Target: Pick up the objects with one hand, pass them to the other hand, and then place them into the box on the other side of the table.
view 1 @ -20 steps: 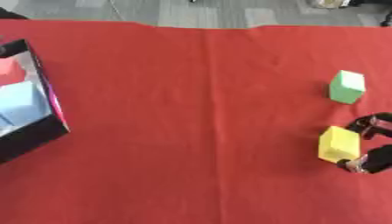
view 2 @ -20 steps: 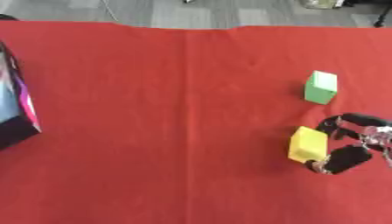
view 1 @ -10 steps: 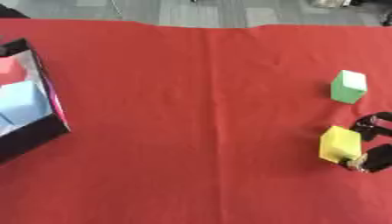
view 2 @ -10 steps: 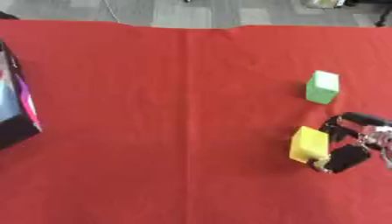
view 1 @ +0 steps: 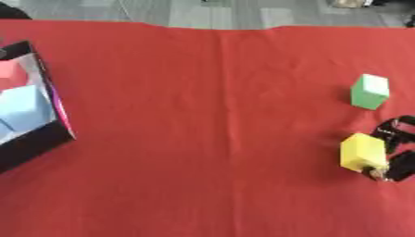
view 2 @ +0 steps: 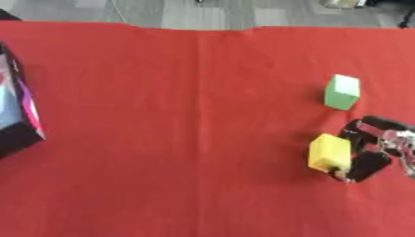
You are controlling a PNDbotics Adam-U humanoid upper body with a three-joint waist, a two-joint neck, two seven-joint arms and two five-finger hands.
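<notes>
A yellow block (view 2: pixel 329 152) lies on the red cloth at the right. My right hand (view 2: pixel 378 149) comes in from the right edge, its fingers and thumb curled round the block's far and near sides. A green block (view 2: pixel 342 92) stands alone a little farther back. At the left edge sits the black box (view 1: pixel 48 139), with a red block (view 1: pixel 11 71) and a light blue block (view 1: pixel 26 102) inside it. My left hand shows in neither view.
The red cloth (view 1: pixel 203 115) covers the whole table. Grey floor runs along the far edge.
The yellow block and my right hand have stayed about where they were; the hand has closed in slightly on the block.
</notes>
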